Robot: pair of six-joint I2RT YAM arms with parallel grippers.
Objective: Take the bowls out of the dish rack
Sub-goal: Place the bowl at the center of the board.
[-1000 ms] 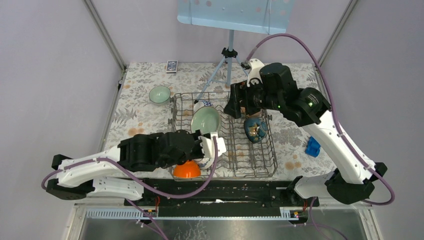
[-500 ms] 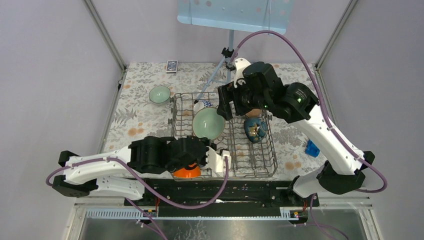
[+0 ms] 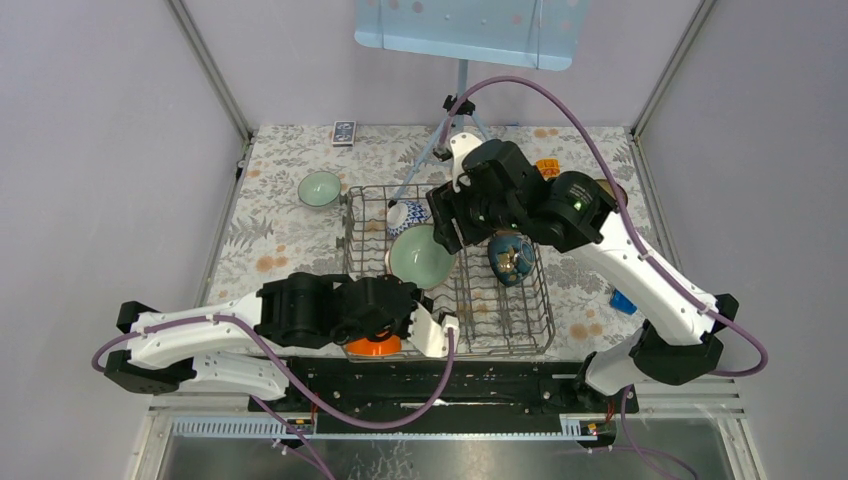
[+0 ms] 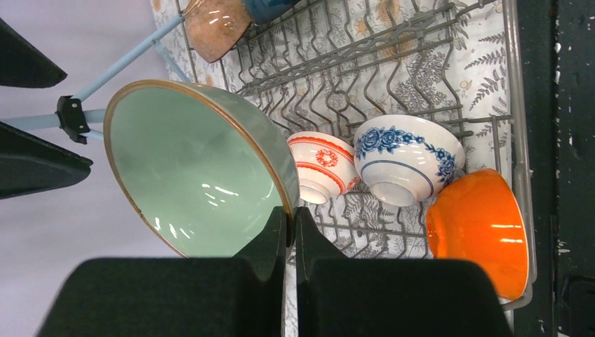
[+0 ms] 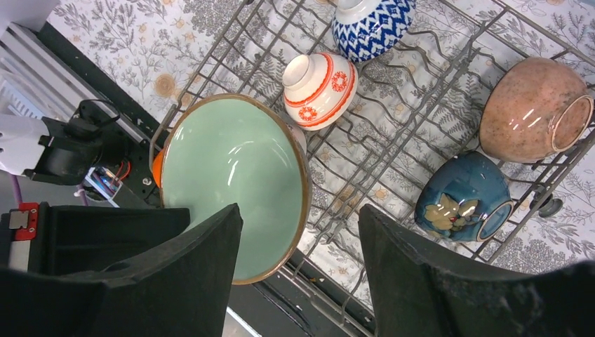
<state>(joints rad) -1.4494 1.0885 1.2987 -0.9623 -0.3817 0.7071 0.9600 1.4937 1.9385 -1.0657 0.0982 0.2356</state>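
top, left-wrist and right-wrist views of the bench (image 3: 280,240) during unloading. the left tool (image 4: 289,217) was pinched shut on the rim of the large pale green bowl (image 4: 196,172), one finger inside the rim and one outside. the bowl was held tilted over the left half of the dish rack (image 3: 500,320), its glazed inside turned up towards the right arm. the right tool (image 5: 300,210) hung above that bowl with its fingers spread wide and touched nothing.

six more bowls lay in the rack. the red-and-white bowl (image 4: 323,165) and the blue-flowered bowl (image 4: 407,158) sat foot-up, side by side among the tines. the orange bowl (image 4: 480,232) sat just beside the blue-flowered one in the near left corner. the blue-and-white patterned bowl (image 5: 372,21) lay further back, beyond the red-and-white one. the speckled brown bowl (image 5: 533,109) and the dark blue bowl (image 5: 463,196) lay on their sides, close together in the right half.

a small pale green bowl (image 3: 320,188) stood upright on the bench, off the rack's far left corner.
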